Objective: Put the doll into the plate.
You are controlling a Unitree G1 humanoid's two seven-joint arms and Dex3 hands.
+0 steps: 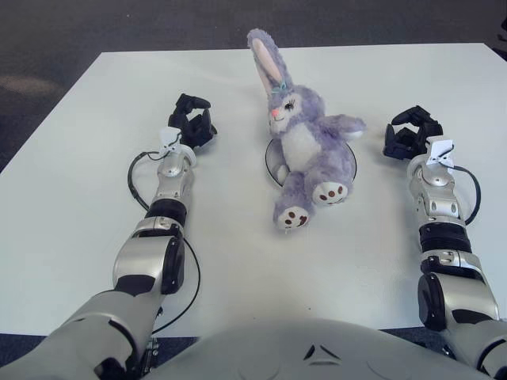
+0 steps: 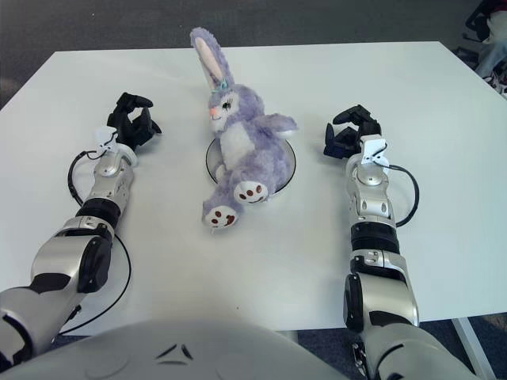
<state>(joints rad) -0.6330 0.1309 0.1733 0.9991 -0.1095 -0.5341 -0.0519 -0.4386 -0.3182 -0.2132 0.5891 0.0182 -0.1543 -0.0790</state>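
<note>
The doll (image 1: 309,146) lies across the plate (image 1: 273,162); both hands flank it, curled, holding nothing.

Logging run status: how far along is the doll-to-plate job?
Looks done: the purple bunny doll lies on the white plate, legs hanging over its near rim onto the table. In hand: nothing; the left hand shows left of the doll, the right hand right of it, both curled and holding nothing. Left: apparently nothing.

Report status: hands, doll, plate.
Left hand and right hand curled, holding nothing, either side of plate. Doll lies on plate, legs hanging over the front rim. Nothing obstructing.
</note>
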